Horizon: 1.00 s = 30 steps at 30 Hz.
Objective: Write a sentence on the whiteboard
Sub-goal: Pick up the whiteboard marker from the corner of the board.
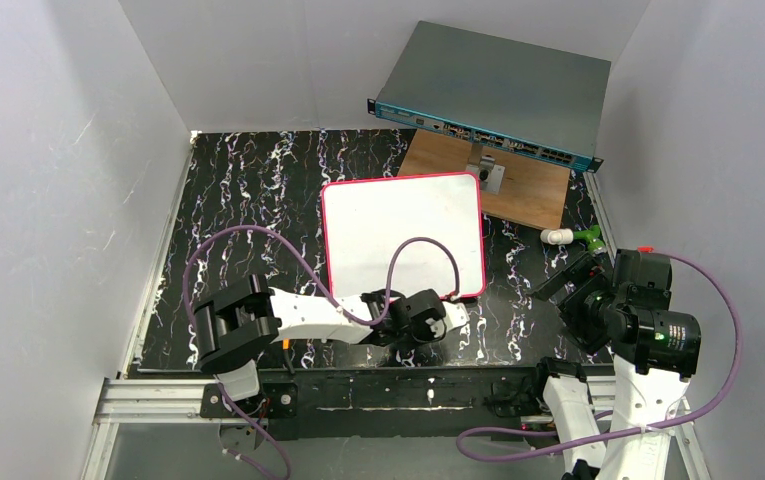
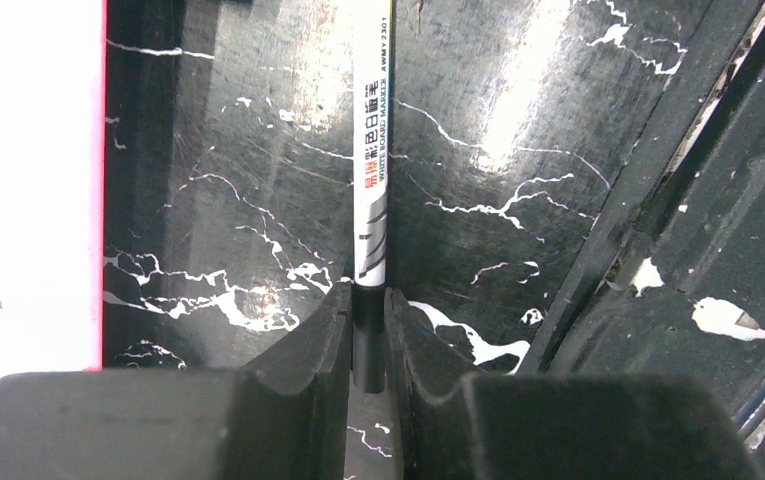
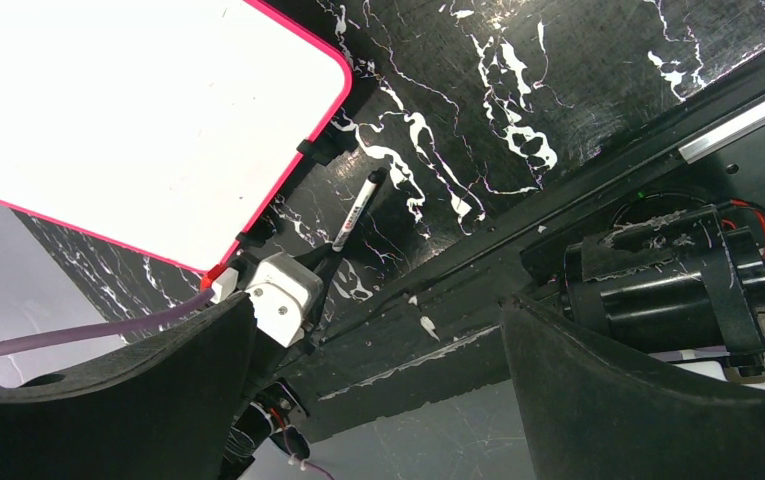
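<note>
Left wrist, left gripper [image 2: 368, 305] clamped on marker [image 2: 371, 150]

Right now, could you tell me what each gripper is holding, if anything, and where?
Left gripper pinches the whiteboard marker by its dark end; right gripper holds nothing.

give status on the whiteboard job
Left gripper shut on marker, right gripper open. Whiteboard blank, nothing written. Purple cable loops over its near edge.
</note>
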Each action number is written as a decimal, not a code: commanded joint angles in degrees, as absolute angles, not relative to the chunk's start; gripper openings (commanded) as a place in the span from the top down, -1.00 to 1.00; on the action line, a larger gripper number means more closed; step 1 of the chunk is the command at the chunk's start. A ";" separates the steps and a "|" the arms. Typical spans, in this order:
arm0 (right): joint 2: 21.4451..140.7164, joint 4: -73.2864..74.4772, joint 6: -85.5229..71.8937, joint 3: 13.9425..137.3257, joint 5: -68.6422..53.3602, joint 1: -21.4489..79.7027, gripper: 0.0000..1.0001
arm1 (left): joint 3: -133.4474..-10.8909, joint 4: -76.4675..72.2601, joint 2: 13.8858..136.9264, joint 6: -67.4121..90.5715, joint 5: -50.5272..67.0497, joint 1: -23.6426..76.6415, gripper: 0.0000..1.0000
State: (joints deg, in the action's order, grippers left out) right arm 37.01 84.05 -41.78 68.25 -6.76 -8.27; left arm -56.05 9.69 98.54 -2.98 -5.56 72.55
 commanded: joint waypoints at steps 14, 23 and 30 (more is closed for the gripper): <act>34.30 84.13 -44.64 69.92 -6.19 -8.53 -0.97 | -56.14 19.19 87.74 0.51 -0.69 72.60 1.00; 27.93 72.43 -44.66 68.77 -18.97 -8.53 -0.97 | -62.02 26.12 82.72 1.85 4.66 72.47 1.00; 23.22 58.48 -56.83 64.33 -26.86 -8.54 -0.96 | -72.01 32.79 78.33 2.06 3.01 70.91 1.00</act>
State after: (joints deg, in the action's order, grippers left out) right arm 24.99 71.09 -49.93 66.59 -19.75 -8.29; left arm -65.76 27.55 83.07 1.61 2.57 72.10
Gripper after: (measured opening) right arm 0.983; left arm 0.127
